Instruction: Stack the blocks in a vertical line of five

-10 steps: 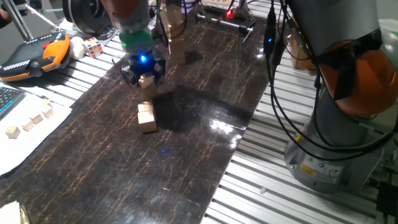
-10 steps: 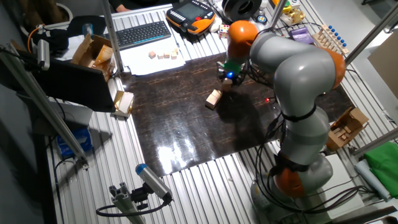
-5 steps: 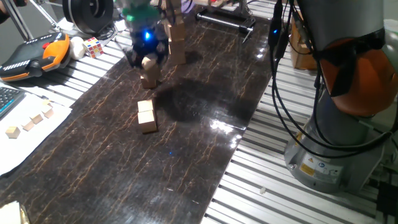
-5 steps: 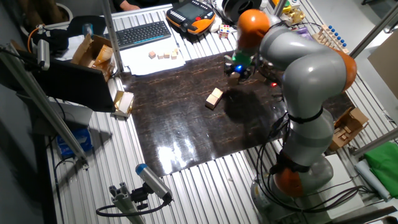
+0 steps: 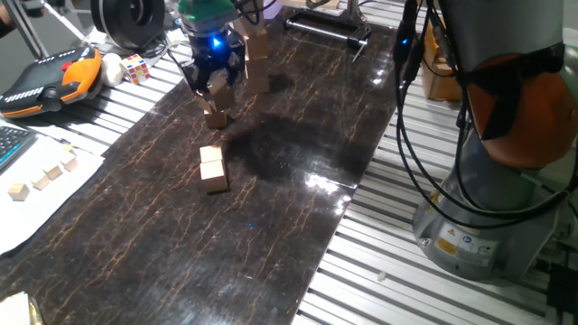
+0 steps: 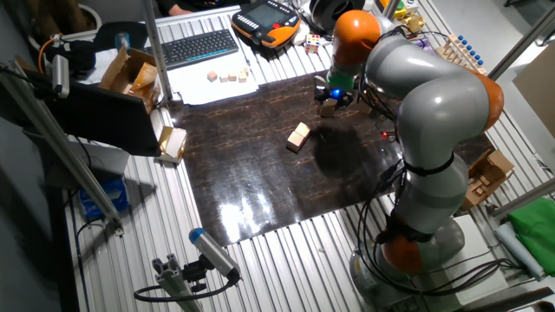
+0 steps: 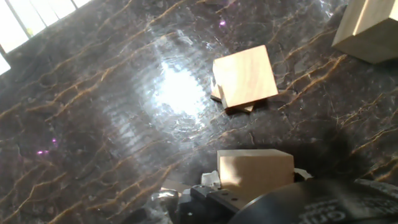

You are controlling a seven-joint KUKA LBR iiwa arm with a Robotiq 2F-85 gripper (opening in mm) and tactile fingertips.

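Two small pale wooden cubes [image 7: 245, 78] sat one on top of the other, as far as the hand view showed, near the far end of the dark shiny tabletop [image 5: 271, 235]. The black claw [image 5: 216, 83] hung just above them, its fingers squeezed tight on a third pale cube [image 7: 255, 173]. Two more pale cubes [image 5: 213, 169] lay touching each other near the middle of the tabletop.

So I think less than half the job was done. The held cube had to go on the pile, then those two.

From the side views the little pile was hard to count. The claw's fingers were mostly hidden behind the held cube. A taller stack of pale wooden cubes [image 7: 372, 26] beside the pile was cut off at the picture's corner.
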